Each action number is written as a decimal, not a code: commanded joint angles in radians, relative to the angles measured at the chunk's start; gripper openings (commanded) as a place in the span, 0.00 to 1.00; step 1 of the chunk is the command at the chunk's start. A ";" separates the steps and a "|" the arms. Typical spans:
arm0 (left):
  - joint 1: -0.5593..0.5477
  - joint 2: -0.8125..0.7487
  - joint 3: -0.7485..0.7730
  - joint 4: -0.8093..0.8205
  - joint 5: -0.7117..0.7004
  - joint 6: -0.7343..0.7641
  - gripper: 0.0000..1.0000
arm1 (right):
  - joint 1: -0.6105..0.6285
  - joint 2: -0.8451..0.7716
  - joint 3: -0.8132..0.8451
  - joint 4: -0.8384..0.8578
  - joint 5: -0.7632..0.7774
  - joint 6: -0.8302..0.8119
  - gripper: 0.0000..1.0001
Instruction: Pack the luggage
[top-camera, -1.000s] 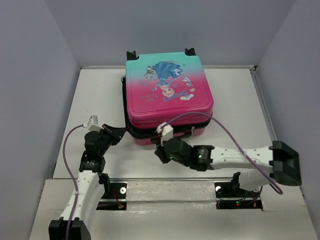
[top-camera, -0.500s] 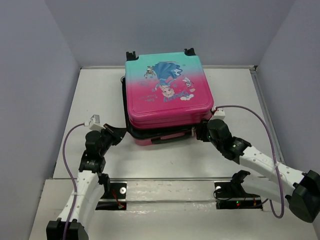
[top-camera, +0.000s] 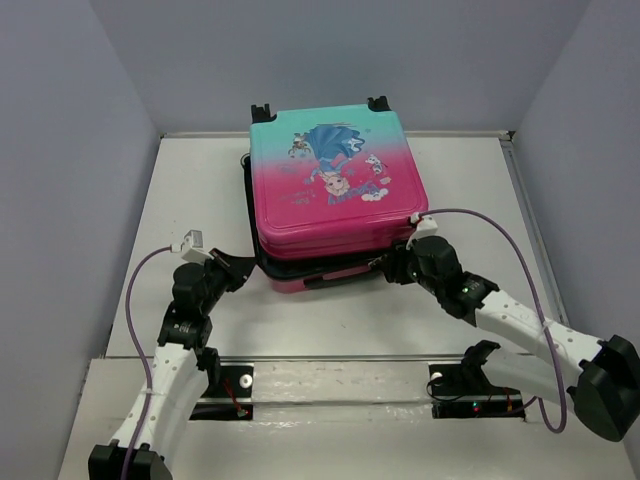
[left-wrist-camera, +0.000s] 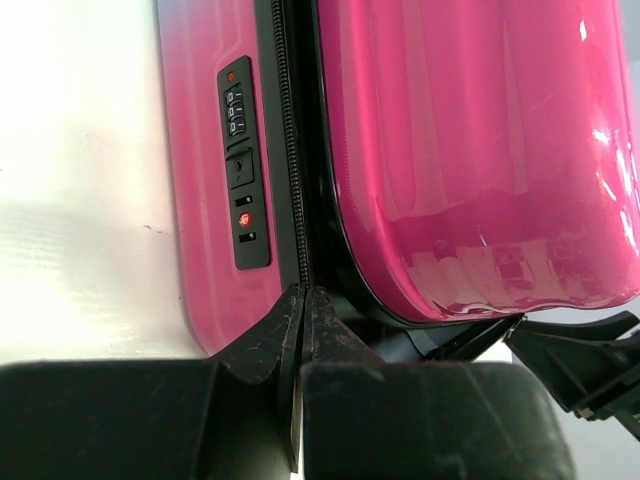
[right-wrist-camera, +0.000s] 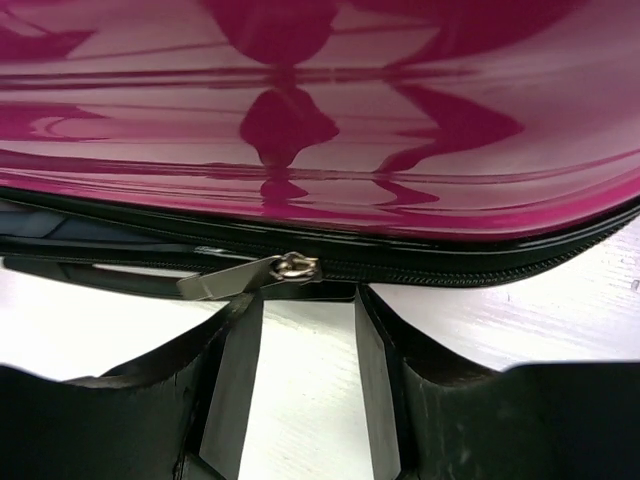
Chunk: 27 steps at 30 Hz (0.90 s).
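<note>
The luggage (top-camera: 330, 180), a pink-to-teal hard-shell suitcase with a cartoon princess, lies flat at the middle back of the table, its lid nearly down and a dark gap along its near edge. My left gripper (top-camera: 243, 266) is shut at the case's near left corner; in the left wrist view its tips (left-wrist-camera: 303, 298) meet against the zip line below the combination lock (left-wrist-camera: 240, 160). My right gripper (top-camera: 388, 268) is open at the near right edge; in the right wrist view its fingers (right-wrist-camera: 235, 330) stand just under the metal zip pull (right-wrist-camera: 250, 275).
White table (top-camera: 200, 180) with raised side walls; grey walls left, right and behind. Purple cables loop over both arms. The arm bases sit on the near ledge.
My right arm swung from the case's near middle to its near right corner and then edged closer to the zip. My left gripper stayed at the near left corner.
</note>
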<state>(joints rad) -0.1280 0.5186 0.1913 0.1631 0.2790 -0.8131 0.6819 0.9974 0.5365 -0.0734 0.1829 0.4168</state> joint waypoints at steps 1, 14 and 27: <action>-0.021 -0.022 0.022 -0.025 0.063 -0.001 0.06 | -0.001 -0.062 0.000 0.029 -0.031 0.007 0.47; -0.035 -0.023 0.031 -0.027 0.058 -0.014 0.06 | -0.001 -0.019 0.023 0.024 -0.027 0.011 0.59; -0.079 -0.029 0.030 -0.019 0.035 -0.032 0.06 | -0.001 0.064 0.053 0.063 0.056 -0.032 0.27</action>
<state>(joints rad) -0.1741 0.5053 0.1913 0.1528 0.2523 -0.8288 0.6819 1.0462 0.5434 -0.0612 0.2005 0.4103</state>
